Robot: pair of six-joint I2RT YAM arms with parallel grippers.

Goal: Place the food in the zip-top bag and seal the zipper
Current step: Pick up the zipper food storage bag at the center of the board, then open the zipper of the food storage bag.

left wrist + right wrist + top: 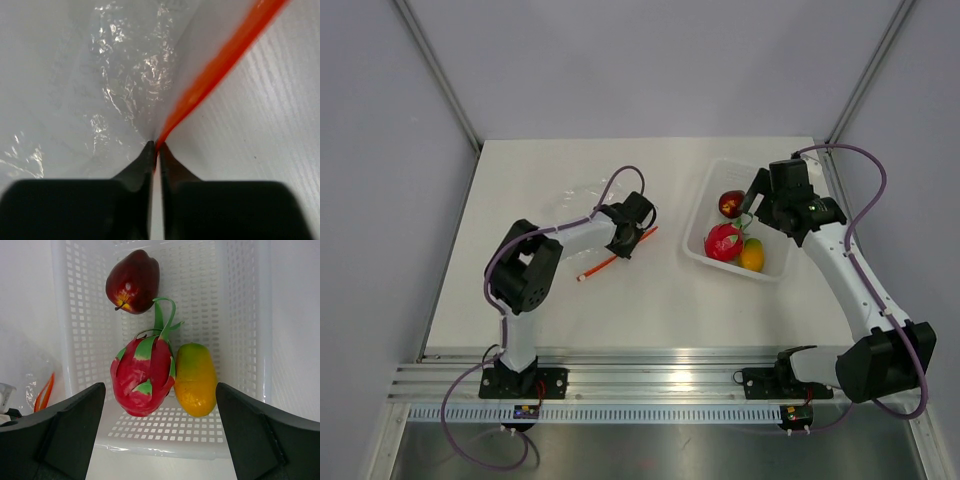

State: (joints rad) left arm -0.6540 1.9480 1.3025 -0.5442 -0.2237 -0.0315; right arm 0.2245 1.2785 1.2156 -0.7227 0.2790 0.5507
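Left gripper (156,147) pinches the zipper (215,65) at its tips; that thin hold could slip when lifted. Right gripper (157,392) gapes empty above the fruit (140,372).

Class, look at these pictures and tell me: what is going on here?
The left gripper is pinched shut on the zipper at the mouth of the zip-top bag. The right gripper hangs open over the perforated tray, where the dark red fruit, the leafy pink-red fruit and the yellow-orange fruit all lie. No food is in the bag yet.
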